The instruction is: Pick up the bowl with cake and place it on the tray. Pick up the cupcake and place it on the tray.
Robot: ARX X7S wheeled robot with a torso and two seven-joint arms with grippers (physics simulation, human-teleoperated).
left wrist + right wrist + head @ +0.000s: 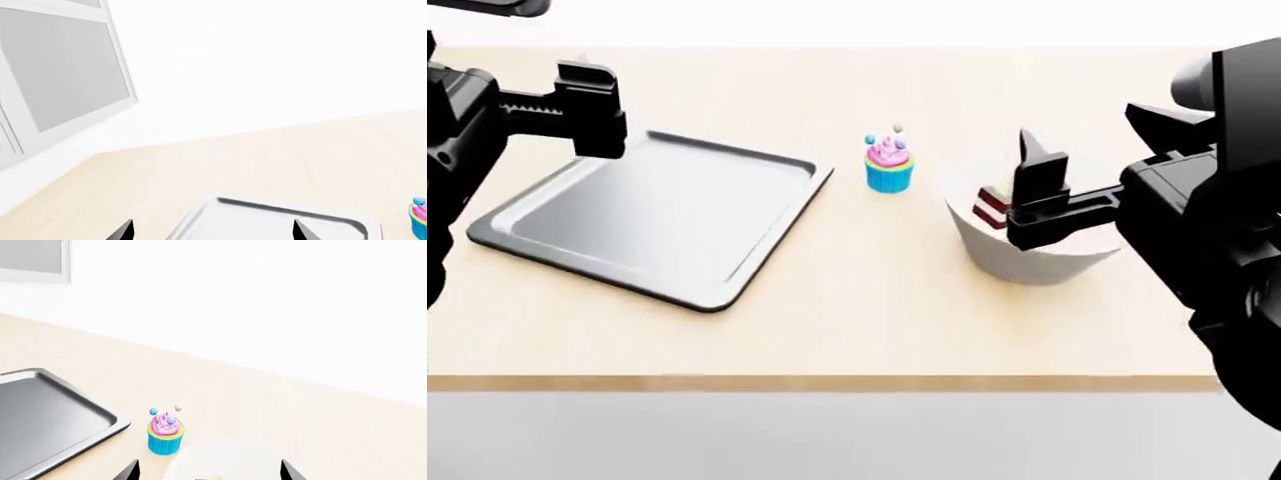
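We are observing the tray (647, 215) lying flat on the left part of the light wooden table (854, 330). The cupcake (889, 164) is standing upright just beside the tray's right edge, apart from it. The bowl with cake (1034, 250) is sitting to the right of the cupcake, and the cake (992, 204) is showing inside it by its left wall.

We are finding the right gripper (1038, 195) hanging over the bowl with its fingertips spread wide in the right wrist view, gripping nothing. The left gripper (590, 105) is hovering above the tray's far left corner, its fingertips likewise parted and empty in the left wrist view. A grey-paned window (60, 70) is showing on the white wall behind the table.
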